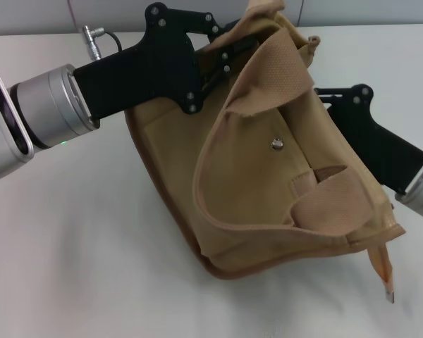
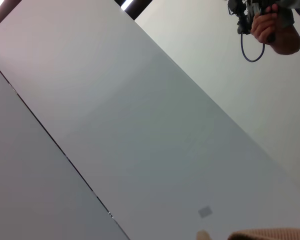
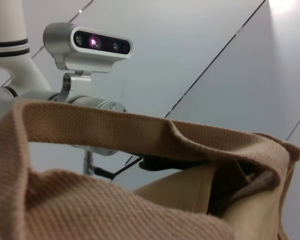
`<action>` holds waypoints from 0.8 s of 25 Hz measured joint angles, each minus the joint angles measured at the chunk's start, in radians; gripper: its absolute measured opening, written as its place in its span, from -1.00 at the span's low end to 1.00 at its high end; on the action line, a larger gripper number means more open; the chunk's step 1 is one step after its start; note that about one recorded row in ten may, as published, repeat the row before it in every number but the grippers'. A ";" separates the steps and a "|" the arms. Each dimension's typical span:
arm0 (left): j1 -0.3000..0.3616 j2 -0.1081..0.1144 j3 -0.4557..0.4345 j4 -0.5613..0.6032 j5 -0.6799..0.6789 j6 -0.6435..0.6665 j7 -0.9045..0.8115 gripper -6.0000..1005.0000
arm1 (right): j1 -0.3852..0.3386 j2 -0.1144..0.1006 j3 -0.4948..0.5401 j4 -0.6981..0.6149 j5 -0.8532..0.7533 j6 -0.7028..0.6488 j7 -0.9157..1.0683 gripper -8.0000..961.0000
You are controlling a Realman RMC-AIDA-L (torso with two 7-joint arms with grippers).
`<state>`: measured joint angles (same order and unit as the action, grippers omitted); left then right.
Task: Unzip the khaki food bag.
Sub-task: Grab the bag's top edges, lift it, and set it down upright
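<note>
Both tools at khaki food bag point(image 1: 268, 183)

White table point(image 1: 92, 246), plain surface. Silver connector plug point(image 1: 93, 31) with black cable point(image 1: 113, 36) on my left arm, by the gripper. Person's hand point(image 2: 275, 27) holds a cabled device beyond the table.

one khaki food bag point(image 1: 268, 183), two webbing handles point(image 1: 285, 67), one silver snap point(image 1: 277, 144), two grippers point(image 1: 229, 49)

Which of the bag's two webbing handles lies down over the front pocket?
The handle nearer the camera on the khaki food bag, below the silver snap; the other handle arches up top.
</note>
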<state>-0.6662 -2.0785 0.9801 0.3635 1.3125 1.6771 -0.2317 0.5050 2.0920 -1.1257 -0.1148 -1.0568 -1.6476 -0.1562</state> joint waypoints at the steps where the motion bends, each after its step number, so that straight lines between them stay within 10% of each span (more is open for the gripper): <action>1: -0.002 0.000 -0.001 0.000 -0.003 -0.005 0.000 -0.82 | -0.016 -0.001 0.001 -0.002 -0.002 -0.001 0.000 -0.98; 20: -0.013 0.006 -0.002 0.000 -0.067 -0.040 -0.007 -0.82 | -0.329 -0.017 0.048 -0.029 0.001 -0.157 0.036 -0.98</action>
<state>-0.6794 -2.0727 0.9781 0.3636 1.2456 1.6369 -0.2386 0.1765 2.0746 -1.0774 -0.1435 -1.0560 -1.8048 -0.1206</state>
